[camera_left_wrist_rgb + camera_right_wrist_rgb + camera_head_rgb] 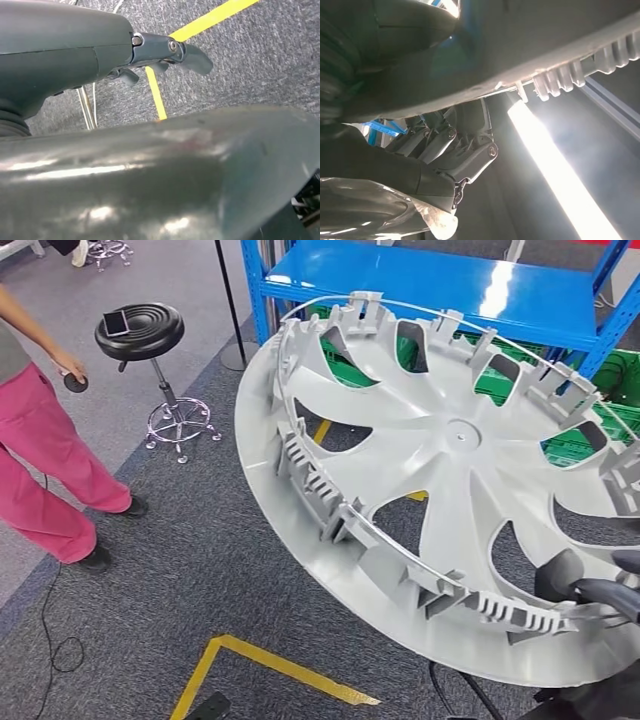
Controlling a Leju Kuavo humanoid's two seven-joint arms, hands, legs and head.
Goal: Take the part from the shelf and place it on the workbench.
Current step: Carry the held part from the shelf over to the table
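The part is a big grey plastic wheel cover [453, 430] with spokes and clips, held tilted in the air with its ribbed inner side toward me, in front of the blue shelf [423, 280]. My right hand [581, 585] grips its near rim at the lower right, thumb over the edge. In the right wrist view, the fingers [452, 150] curl against the underside of the cover's rim [546, 45]. My left hand [166, 52] hangs over the grey carpet with its fingers stretched out and nothing in them.
A person in pink trousers [45, 460] stands at the left beside a black stool [141, 332] with a phone [115, 322] on it. Green crates [573, 445] sit under the shelf. Yellow tape [264, 660] marks the carpet, and cables lie near my feet.
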